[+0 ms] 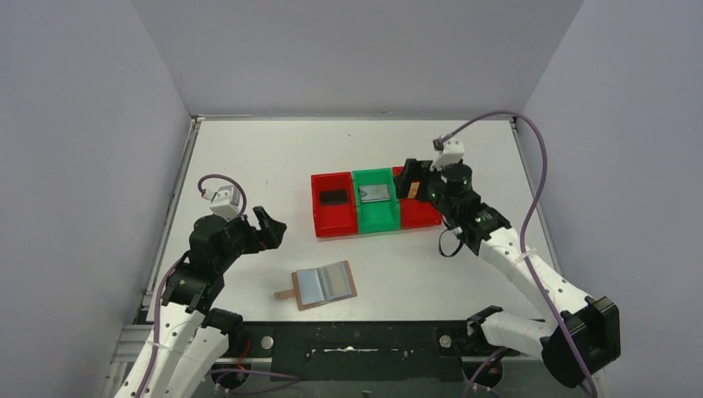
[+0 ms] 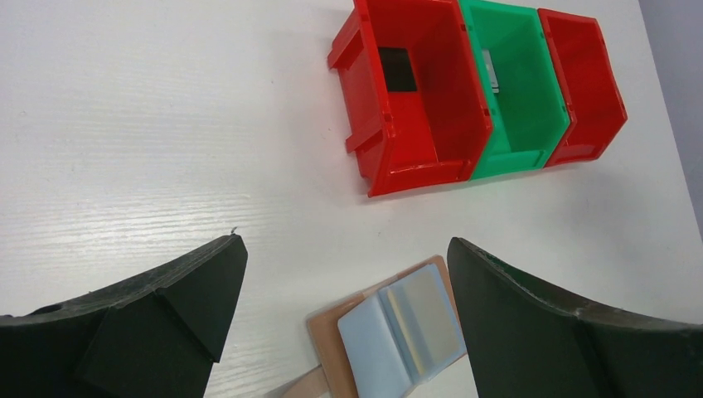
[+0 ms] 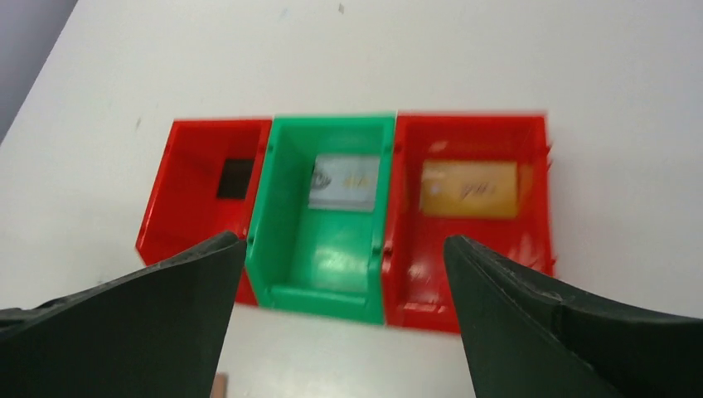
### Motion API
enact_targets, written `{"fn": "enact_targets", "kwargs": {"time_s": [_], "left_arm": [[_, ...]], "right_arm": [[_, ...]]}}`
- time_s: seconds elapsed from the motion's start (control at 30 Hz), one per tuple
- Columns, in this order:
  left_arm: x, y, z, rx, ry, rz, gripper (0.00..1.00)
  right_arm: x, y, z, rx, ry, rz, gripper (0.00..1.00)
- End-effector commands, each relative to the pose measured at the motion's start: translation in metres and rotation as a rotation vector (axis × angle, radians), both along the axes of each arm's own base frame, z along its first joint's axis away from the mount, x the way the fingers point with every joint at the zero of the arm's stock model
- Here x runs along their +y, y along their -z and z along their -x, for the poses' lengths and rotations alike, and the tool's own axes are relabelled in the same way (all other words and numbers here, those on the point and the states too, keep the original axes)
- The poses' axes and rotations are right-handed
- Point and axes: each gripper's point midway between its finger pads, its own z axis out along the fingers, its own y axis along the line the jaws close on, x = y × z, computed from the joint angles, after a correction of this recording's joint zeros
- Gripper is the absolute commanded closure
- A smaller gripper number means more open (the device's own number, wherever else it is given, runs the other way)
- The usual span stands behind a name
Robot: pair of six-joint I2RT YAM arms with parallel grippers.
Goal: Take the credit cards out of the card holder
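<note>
Judging gold card [image 3: 469, 189] binned; right pincer [image 3: 344, 239], left pincer [image 2: 345, 241] both open; next probe card holder [image 1: 325, 283], 6 o'clock on worktop [image 1: 249, 166].

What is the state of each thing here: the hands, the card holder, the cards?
left hand: open, empty
right hand: open, empty
card holder: open, lying flat on the table
black card: out, in the left red bin
silver card: out, in the green bin
gold card: out, in the right red bin

Black-and-white arms [image 1: 539, 278], purple cables [image 1: 545, 166], seemingly matte black pincer fingers [image 2: 166, 323]
</note>
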Motion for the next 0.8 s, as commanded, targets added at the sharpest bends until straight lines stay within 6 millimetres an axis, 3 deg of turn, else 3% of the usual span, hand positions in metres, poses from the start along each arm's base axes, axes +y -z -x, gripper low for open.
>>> {"fn": "enact_targets", "kwargs": {"time_s": [0.0, 0.13, 0.27, 0.4, 0.47, 0.57, 0.77], "left_arm": [[0.003, -0.009, -0.009, -0.020, -0.033, 0.013, 0.05], [-0.003, 0.011, -0.005, 0.147, -0.074, 0.080, 0.03], [-0.017, 0.049, 0.005, 0.364, -0.116, 0.174, 0.04], [-0.030, 0.070, 0.014, 0.411, -0.141, 0.167, 0.09], [-0.039, 0.080, 0.020, 0.428, -0.147, 0.177, 0.11], [-0.050, 0.096, 0.032, 0.460, -0.138, 0.189, 0.12], [-0.045, 0.111, 0.044, 0.455, -0.169, 0.169, 0.26]], "right_arm": [[0.034, 0.050, 0.050, 0.196, 0.053, -0.328, 0.08], [0.062, 0.083, 0.089, 0.284, 0.066, -0.288, 0.12], [0.096, 0.113, 0.118, 0.366, 0.018, -0.247, 0.16], [0.129, 0.137, 0.137, 0.424, -0.039, -0.180, 0.21], [0.143, 0.143, 0.142, 0.444, -0.069, -0.163, 0.30], [0.163, 0.147, 0.150, 0.462, -0.124, -0.162, 0.34], [0.191, 0.155, 0.162, 0.511, -0.234, -0.204, 0.41]]}}
